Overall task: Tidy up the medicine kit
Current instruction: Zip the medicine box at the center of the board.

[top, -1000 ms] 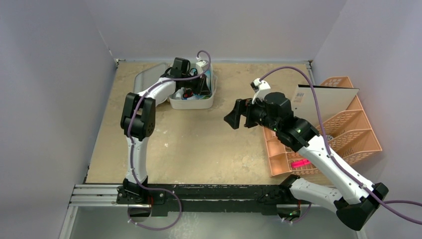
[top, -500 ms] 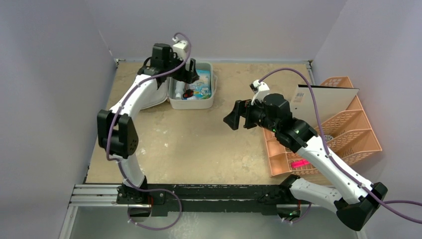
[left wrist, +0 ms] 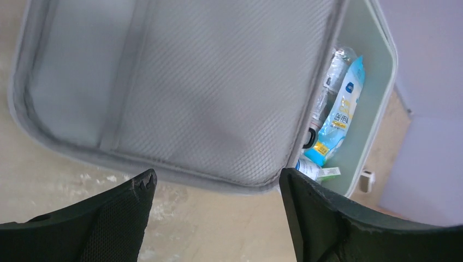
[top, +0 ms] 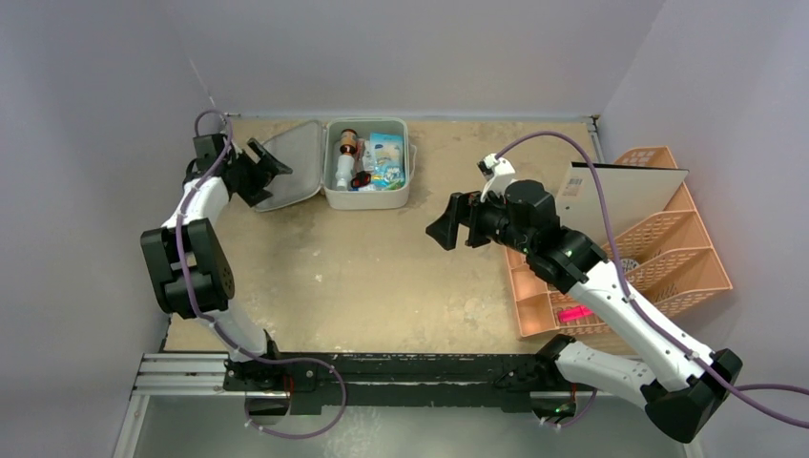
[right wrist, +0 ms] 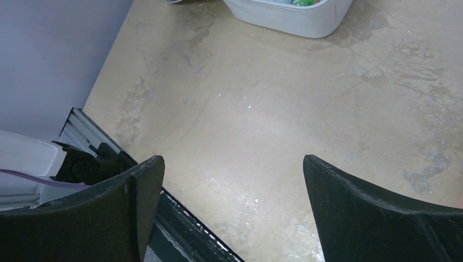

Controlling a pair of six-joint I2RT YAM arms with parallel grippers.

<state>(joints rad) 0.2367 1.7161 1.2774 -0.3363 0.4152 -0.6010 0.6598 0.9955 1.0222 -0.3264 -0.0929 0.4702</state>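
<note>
Open medicine kit (top: 367,198), nothing held.
Left wrist view alone shows the lid (left wrist: 191,82) with its mesh lining beyond spread left fingers (left wrist: 123,218); right fingers (right wrist: 360,207), also spread, overlook the surface (right wrist: 245,109).

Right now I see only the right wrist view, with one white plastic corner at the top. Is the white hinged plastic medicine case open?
Observer: Yes. The medicine case is open; its grey lid lies back on the left side.
Operator: Where is the left gripper?
Observer: The left gripper is near that lid's edge, jaws open, holding nothing.
Operator: Is something inside?
Observer: Yes: a white bottle, a brown bottle and a light-blue packet.
</note>
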